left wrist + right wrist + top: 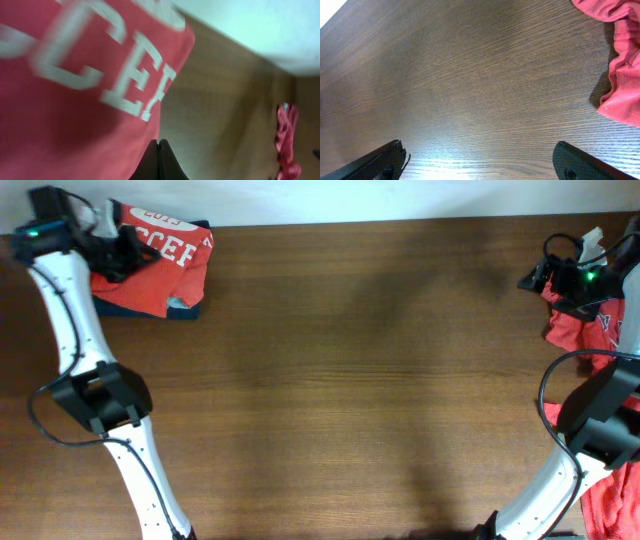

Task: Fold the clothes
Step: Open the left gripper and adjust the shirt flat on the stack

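The left gripper (158,159) had its fingers pressed together with nothing between them that I could see. Its tips were moving well above the folded shirt (75,100), so I took that shirt to be finished. Under and just beside that gripper the shirt lay as a neat flat rectangle, orange-red, with big white block letters across the top fold. It sat on a dark blue cloth (190,307) whose edge showed beneath it. Well apart, across the bare table (350,380), the right gripper (480,147) hung with its jaws spread wide and empty. I judged it to be held that way in readiness for the next shirt, since the loose shirts (622,65) lay just beside it. They were the same orange-red, crumpled and deeply creased, with a scrap of white print showing. More red cloth (615,490) lay back by that arm's base.
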Controlling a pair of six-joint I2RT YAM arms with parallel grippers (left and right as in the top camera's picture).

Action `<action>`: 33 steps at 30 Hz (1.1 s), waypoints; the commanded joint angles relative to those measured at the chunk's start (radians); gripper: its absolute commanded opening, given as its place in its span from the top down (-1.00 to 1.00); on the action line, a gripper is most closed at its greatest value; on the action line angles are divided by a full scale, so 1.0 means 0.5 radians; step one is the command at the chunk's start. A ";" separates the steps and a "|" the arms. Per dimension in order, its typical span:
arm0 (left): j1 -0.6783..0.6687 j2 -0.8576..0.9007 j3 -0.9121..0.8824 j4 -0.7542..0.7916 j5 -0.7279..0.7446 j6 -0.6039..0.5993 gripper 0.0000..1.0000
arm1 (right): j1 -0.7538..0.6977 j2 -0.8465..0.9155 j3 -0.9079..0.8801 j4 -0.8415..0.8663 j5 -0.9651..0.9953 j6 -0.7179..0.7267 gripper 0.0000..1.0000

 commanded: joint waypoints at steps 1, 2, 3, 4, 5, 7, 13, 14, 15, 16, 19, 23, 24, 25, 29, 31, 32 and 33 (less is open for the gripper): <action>-0.070 -0.027 -0.208 0.063 0.081 0.137 0.99 | -0.002 -0.024 0.011 -0.007 0.025 -0.005 -0.97; -0.079 -0.027 -0.248 0.080 0.079 0.137 0.99 | -0.002 -0.024 0.011 -0.007 0.025 -0.005 -0.97; -0.084 -0.027 -0.302 0.108 0.081 0.136 0.99 | -0.002 -0.024 0.011 -0.007 0.025 -0.005 -0.97; -0.087 -0.027 -0.337 0.124 0.081 0.135 0.99 | -0.002 -0.024 0.011 -0.007 0.025 -0.005 -0.97; -0.087 -0.027 -0.368 0.137 0.080 0.136 0.99 | -0.002 -0.024 0.011 -0.007 0.025 -0.005 -0.97; -0.084 -0.027 -0.432 0.160 0.080 0.136 0.99 | -0.002 -0.024 0.011 -0.007 0.025 -0.005 -0.97; -0.049 -0.029 -0.452 0.167 0.111 0.136 0.99 | -0.002 -0.024 0.011 -0.007 0.025 -0.005 -0.97; -0.042 -0.031 -0.452 0.185 0.183 0.136 0.99 | -0.002 -0.024 0.011 -0.007 0.025 -0.005 -0.97; -0.034 -0.035 -0.450 0.214 0.305 0.136 0.99 | -0.002 -0.024 0.011 -0.007 0.025 -0.005 -0.97; -0.027 -0.040 -0.446 0.247 0.449 0.135 0.99 | -0.002 -0.024 0.011 -0.007 0.025 -0.005 -0.96; 0.005 -0.084 -0.397 0.401 0.835 0.012 0.99 | -0.002 -0.024 0.011 -0.007 0.025 -0.005 -0.97; 0.024 -0.228 -0.182 0.375 0.817 -0.095 0.99 | -0.002 -0.024 0.011 -0.007 0.025 -0.005 -0.97; 0.018 -0.269 -0.140 0.342 0.774 -0.095 0.99 | -0.002 -0.024 0.011 -0.007 0.025 -0.005 -0.97; 0.011 -0.314 -0.098 0.301 0.707 -0.095 0.99 | -0.002 -0.024 0.011 -0.007 0.025 -0.005 -0.97; -0.040 -0.542 0.043 0.074 0.266 -0.095 0.99 | -0.002 -0.024 0.011 -0.007 0.025 -0.005 -0.97; -0.079 -0.673 0.080 -0.034 -0.014 -0.095 0.96 | -0.002 -0.024 0.011 -0.007 0.025 -0.005 -0.97; -0.094 -0.725 0.083 -0.066 -0.120 -0.095 0.90 | -0.002 -0.024 0.011 -0.007 0.025 -0.005 -0.97; -0.111 -0.784 0.083 -0.103 -0.237 -0.095 0.83 | -0.002 -0.024 0.011 -0.007 0.025 -0.005 -0.97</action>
